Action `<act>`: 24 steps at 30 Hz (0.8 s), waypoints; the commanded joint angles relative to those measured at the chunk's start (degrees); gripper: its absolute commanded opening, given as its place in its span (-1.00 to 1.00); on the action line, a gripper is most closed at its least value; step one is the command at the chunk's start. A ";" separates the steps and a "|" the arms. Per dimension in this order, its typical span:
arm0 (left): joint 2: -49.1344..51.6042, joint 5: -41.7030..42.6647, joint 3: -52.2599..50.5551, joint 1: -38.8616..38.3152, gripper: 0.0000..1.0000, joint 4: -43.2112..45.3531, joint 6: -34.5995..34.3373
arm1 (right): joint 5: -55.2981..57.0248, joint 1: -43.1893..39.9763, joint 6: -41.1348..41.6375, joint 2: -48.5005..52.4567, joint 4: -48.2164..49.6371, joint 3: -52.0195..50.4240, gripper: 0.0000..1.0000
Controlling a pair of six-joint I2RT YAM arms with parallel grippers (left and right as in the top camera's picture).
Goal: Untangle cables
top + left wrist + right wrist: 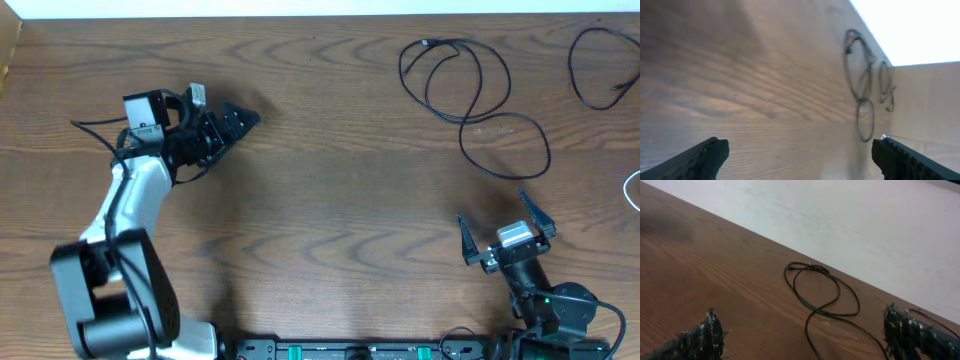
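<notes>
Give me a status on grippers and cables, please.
Left gripper open, right gripper open, both empty. Black cable loose-looped, right side; second cable farther right. Nothing blocking.

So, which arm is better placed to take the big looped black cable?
Right. The right end effector, open, sits close to the looped black cable, and its camera faces the loops. The left end effector, also open, is far across the table.
</notes>
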 commanded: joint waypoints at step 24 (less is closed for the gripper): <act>-44.89 -2.45 0.52 9.18 0.96 -17.70 18.18 | -0.17 0.33 -0.48 -0.33 -0.28 -0.07 0.98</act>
